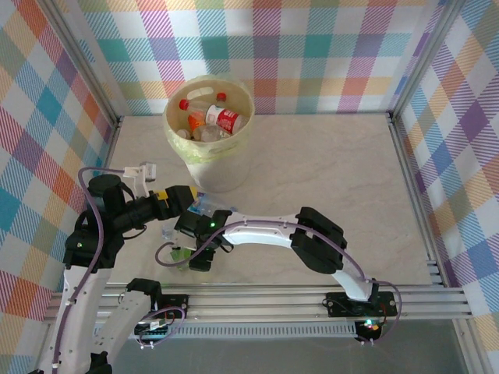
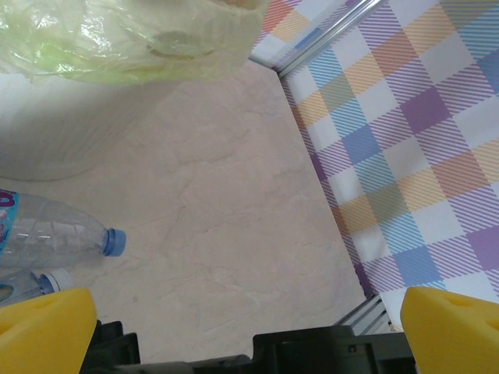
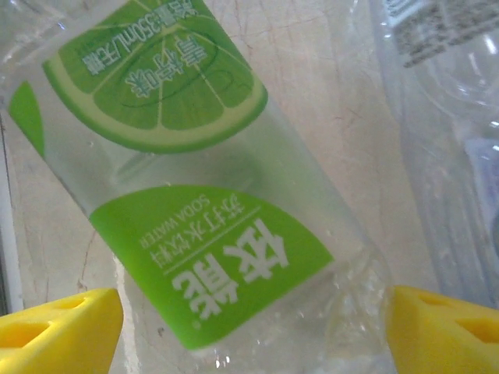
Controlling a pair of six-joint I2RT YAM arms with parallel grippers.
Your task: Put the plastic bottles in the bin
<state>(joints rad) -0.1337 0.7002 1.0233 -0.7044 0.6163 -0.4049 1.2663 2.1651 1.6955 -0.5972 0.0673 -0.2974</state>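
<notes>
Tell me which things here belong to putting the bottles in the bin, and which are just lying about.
Part of the job:
- pale yellow bin
- red-label bottle inside it
- green lime-label bottle, blue-capped bottle and white-capped bottle, lying on the table

Just surroundings:
- the table itself
- checked walls
- metal frame rail

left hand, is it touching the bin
Apart. Left wrist view shows a stretch of bare table between the open left hand and the bin.
</notes>
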